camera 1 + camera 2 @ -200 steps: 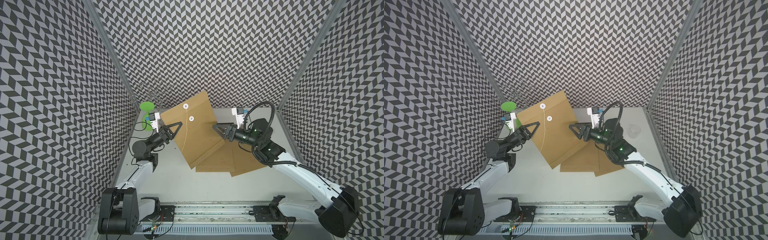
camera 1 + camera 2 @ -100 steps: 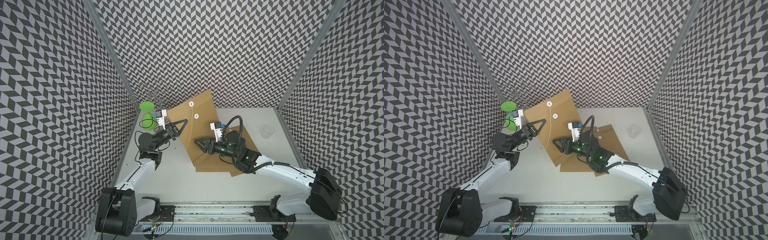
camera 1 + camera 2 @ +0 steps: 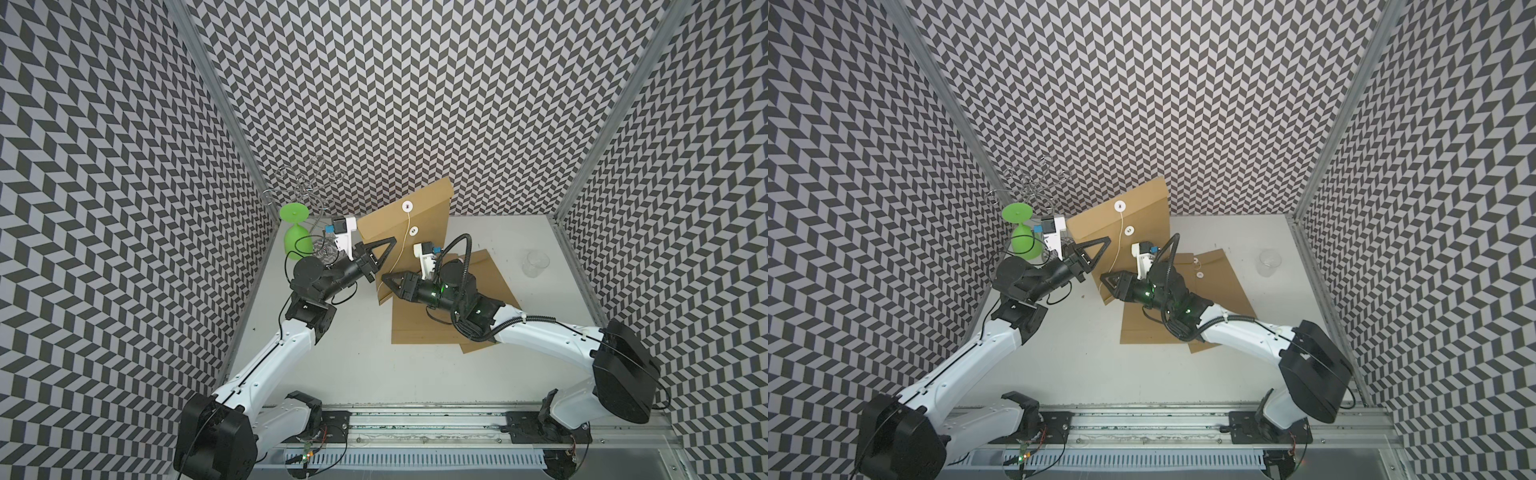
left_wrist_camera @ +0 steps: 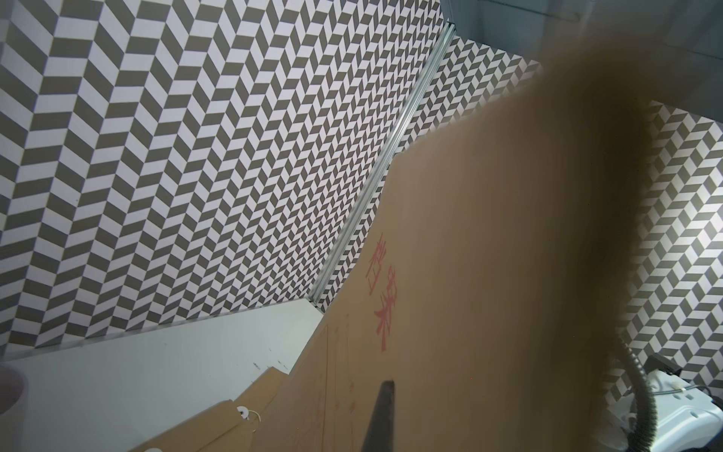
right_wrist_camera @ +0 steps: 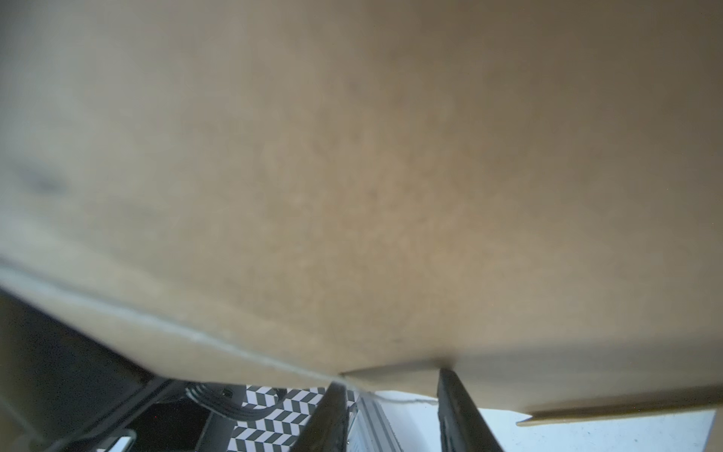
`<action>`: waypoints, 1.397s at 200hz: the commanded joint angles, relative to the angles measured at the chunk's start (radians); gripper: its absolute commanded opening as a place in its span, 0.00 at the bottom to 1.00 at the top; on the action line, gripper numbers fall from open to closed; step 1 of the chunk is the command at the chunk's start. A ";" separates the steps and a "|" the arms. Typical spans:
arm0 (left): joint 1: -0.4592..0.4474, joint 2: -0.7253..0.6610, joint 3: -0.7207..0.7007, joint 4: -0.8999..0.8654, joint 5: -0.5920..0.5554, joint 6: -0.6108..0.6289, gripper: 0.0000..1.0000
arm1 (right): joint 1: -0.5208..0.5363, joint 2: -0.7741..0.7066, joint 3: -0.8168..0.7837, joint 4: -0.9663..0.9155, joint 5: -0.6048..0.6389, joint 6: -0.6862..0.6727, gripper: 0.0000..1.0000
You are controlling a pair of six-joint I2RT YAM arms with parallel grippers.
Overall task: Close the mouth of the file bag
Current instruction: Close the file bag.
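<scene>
Left arm extended forward from base, wrist angled toward centre. Left gripper [image 3: 384,247] fingers pressed together, pinching edge of raised file bag [image 3: 430,220]. Right arm stretched low, forearm pointing toward left arm. Right gripper [image 3: 384,277] fingers [image 5: 461,411] apart, gap visible in right wrist view.

Brown kraft-paper file bag [image 5: 352,176] fills the right wrist view as an unfocused blur. Its near part is also soft in the left wrist view, where only one dark finger [image 4: 381,415] of the left gripper [image 3: 384,249] shows. In both top views the right arm [image 3: 540,336] covers part of the flat brown paper envelopes [image 3: 496,278].
</scene>
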 commanded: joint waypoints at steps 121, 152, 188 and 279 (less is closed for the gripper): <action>0.016 -0.021 0.198 -0.279 0.005 0.079 0.00 | 0.001 -0.067 -0.024 0.000 0.001 -0.273 0.12; 0.036 -0.019 0.227 -0.310 0.023 0.070 0.00 | -0.007 -0.110 -0.038 0.003 0.015 -0.317 0.06; 0.044 -0.004 0.259 -0.336 0.045 0.057 0.00 | -0.007 -0.143 -0.066 0.023 -0.007 -0.371 0.16; 0.045 0.008 0.309 -0.349 0.059 0.044 0.00 | -0.010 -0.131 -0.115 0.056 -0.002 -0.357 0.22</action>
